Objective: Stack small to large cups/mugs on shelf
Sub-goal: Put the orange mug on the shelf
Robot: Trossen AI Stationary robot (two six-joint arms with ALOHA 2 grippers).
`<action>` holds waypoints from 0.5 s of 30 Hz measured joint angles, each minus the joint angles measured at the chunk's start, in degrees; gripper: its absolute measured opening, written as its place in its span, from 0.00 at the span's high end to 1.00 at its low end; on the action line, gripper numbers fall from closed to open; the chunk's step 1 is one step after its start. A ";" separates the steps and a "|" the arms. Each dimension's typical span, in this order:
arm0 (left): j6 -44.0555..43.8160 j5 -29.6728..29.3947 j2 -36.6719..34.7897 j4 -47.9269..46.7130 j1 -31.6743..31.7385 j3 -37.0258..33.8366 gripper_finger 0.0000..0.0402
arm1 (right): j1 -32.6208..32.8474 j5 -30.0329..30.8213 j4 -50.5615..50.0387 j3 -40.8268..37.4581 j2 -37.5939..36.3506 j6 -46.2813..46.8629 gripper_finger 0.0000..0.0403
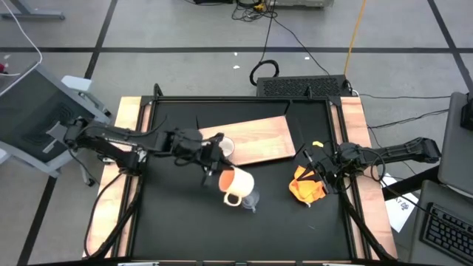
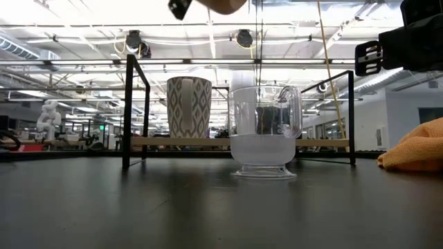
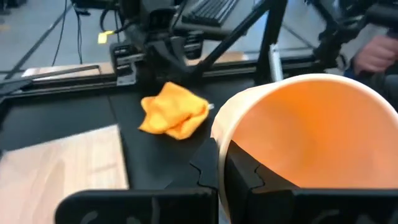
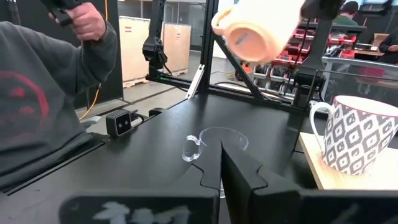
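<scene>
Orange mug (image 1: 236, 182): held off the table above the glass cup (image 2: 264, 131).
Left gripper (image 1: 219, 168): jaws clamped on the mug's rim.
White mug (image 1: 224, 147): stood upright on the shelf (image 1: 259, 140).
Right gripper (image 1: 316, 167): beside the orange cloth (image 1: 306, 186); jaw opening could not be told.

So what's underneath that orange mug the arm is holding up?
The orange mug hangs in the left gripper above the black tabletop, beside the clear glass cup. From above, the mug covers the spot directly below it.
</scene>
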 joint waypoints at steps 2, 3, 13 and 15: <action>0.96 1.29 1.23 -2.88 1.38 2.44 0.99 | 0.00 0.00 0.00 0.00 0.00 -0.02 1.00; 1.34 2.15 2.26 -3.44 2.09 3.83 0.99 | 0.00 -0.01 -0.01 0.00 0.10 -0.02 1.00; 5.27 5.63 13.61 -12.85 8.18 20.06 0.99 | -0.01 0.00 -0.55 0.00 1.54 -0.15 1.00; 5.31 6.59 15.63 -15.82 9.72 23.38 0.99 | -0.01 -0.02 -0.40 0.00 1.98 -0.28 1.00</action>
